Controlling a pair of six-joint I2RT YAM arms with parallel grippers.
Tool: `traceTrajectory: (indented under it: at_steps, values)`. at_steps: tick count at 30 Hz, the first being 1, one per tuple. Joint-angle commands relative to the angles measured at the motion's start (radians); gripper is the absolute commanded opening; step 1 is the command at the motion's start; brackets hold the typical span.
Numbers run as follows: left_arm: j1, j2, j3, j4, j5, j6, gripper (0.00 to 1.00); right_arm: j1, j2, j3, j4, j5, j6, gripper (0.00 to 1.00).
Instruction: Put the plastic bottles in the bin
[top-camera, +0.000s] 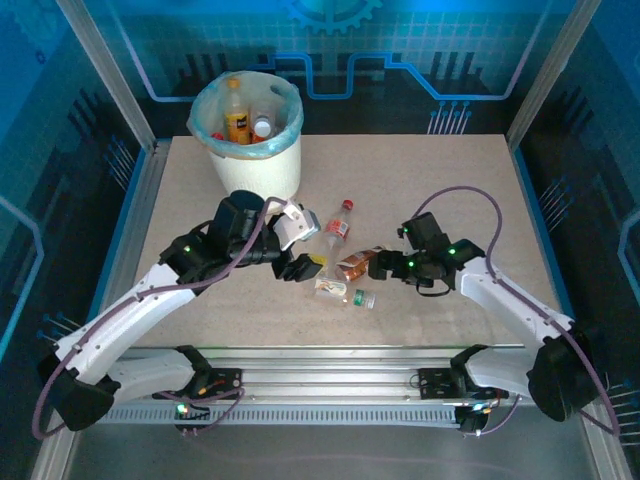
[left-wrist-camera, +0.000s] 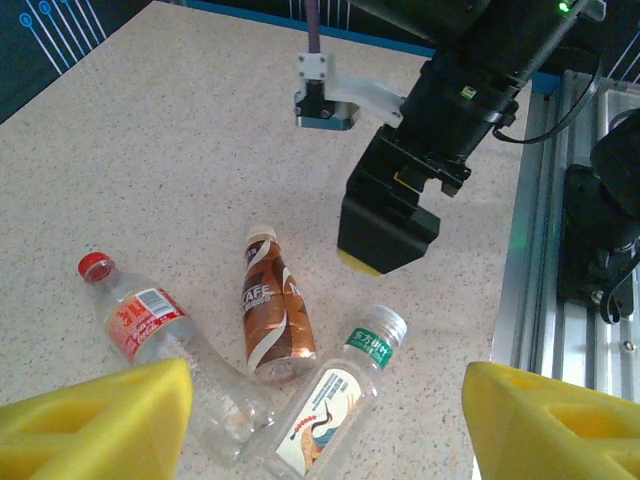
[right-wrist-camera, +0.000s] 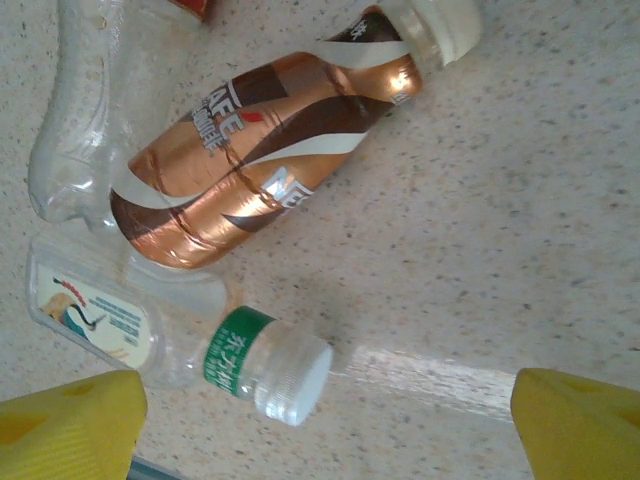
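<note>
Left claw (left-wrist-camera: 320, 430): released, empty; red-capped bottle (left-wrist-camera: 150, 325), brown bottle (left-wrist-camera: 272, 315) and green-banded bottle (left-wrist-camera: 335, 400) lie on table (left-wrist-camera: 150, 150) just ahead, between its fingers. Right claw (right-wrist-camera: 325, 425): released, empty; brown bottle straight ahead. Bin (top-camera: 255, 172): well beyond left claw.

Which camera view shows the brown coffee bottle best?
The right wrist view: the brown coffee bottle lies close, label lettering sharp. The left wrist view shows it whole but smaller; the top external view, just a small brown shape.
</note>
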Motion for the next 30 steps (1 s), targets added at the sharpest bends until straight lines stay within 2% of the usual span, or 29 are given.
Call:
traceTrajectory:
  at_steps: [1, 7, 12, 22, 30]
  values:
    - [-0.016, -0.04, -0.013, -0.024, -0.047, 0.044, 0.72, 0.019, 0.048, -0.011, 0.104, 0.021, 0.199, 0.95]
    - [-0.025, -0.057, -0.007, -0.056, -0.073, 0.05, 0.72, 0.067, 0.15, 0.03, 0.186, 0.1, 0.367, 0.95]
    - [-0.03, -0.07, -0.006, -0.065, -0.083, 0.06, 0.73, 0.088, 0.229, 0.044, 0.251, 0.092, 0.447, 0.92]
    - [-0.032, -0.062, 0.004, -0.072, -0.096, 0.086, 0.73, 0.131, 0.358, 0.086, 0.36, 0.067, 0.534, 0.82]
    - [-0.033, -0.066, 0.004, -0.076, -0.11, 0.095, 0.73, 0.134, 0.451, 0.102, 0.396, 0.038, 0.569, 0.85]
